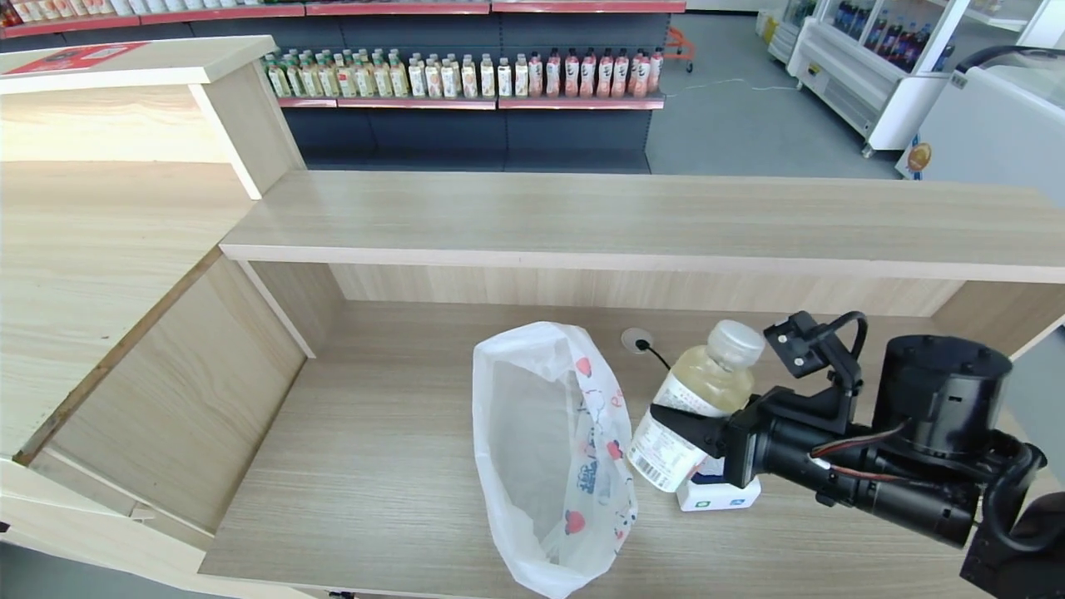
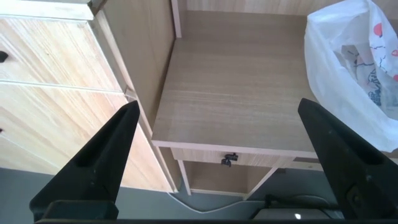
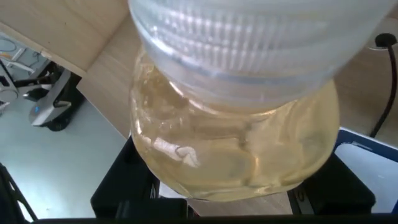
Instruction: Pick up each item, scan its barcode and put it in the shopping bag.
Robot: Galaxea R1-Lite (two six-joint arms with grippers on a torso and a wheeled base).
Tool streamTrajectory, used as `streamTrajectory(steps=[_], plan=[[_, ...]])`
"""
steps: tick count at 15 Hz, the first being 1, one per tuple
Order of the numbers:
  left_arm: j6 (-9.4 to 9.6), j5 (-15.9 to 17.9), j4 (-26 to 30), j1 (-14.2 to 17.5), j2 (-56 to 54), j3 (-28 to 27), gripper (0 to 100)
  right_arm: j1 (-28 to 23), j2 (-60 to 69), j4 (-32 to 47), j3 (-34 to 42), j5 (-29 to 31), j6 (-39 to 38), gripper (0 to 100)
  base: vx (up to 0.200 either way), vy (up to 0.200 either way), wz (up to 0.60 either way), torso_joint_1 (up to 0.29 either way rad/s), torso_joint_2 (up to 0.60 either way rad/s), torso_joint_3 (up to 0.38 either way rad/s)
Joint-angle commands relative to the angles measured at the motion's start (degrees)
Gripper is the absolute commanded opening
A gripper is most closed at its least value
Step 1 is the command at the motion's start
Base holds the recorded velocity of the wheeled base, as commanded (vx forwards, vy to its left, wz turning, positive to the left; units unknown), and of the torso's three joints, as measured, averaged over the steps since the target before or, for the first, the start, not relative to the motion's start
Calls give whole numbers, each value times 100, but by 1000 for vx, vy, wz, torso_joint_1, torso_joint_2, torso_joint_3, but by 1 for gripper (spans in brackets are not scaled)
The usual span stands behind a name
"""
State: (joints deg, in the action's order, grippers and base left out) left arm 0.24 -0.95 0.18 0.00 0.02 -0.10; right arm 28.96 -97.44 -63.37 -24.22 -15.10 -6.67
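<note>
Beside the shopping bag (image 1: pixel 532 399), tilted bottle (image 1: pixel 703 387) in the right hand (image 1: pixel 689 423).

Checkout lot: one bottle, one shopping bag, one small white box.
Bottle (image 1: pixel 707 378): clear plastic, pale yellow drink, ribbed whitish cap, white label with a barcode near the base. It is tilted with the cap up and away from the robot, held off the counter (image 1: pixel 374 466) in the closed right gripper (image 1: pixel 682 424), just right of the bag. Shopping bag (image 1: pixel 532 449): translucent white plastic with red and blue cartoon print, standing on the counter with its mouth open. Small white box (image 1: pixel 720 495): blue and green marks, lying flat on the counter beneath the bottle's base, near the bag's right side.
</note>
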Motion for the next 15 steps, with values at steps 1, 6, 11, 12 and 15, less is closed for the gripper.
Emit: streamTrajectory(steps=[1,6,11,12,15], plan=[[2,-2,-1,0,-2,1,100,65,-821,-457,-39,-19,78,0,0,0,0,0,0,0],[2,-2,-1,0,-2,1,100,197,-2253,-2154,-47,-19,597,0,0,0,0,0,0,0],[2,-2,-1,0,-2,1,100,136,-3264,-2663,-654,-19,1177,0,0,0,0,0,0,0],[2,-2,-1,0,-2,10,100,136,-3422,-2663,-909,-10,1335,0,0,0,0,0,0,0],[2,-2,-1,0,-2,1,100,197,-3791,-2663,-1717,7,1616,0,0,0,0,0,0,0]])
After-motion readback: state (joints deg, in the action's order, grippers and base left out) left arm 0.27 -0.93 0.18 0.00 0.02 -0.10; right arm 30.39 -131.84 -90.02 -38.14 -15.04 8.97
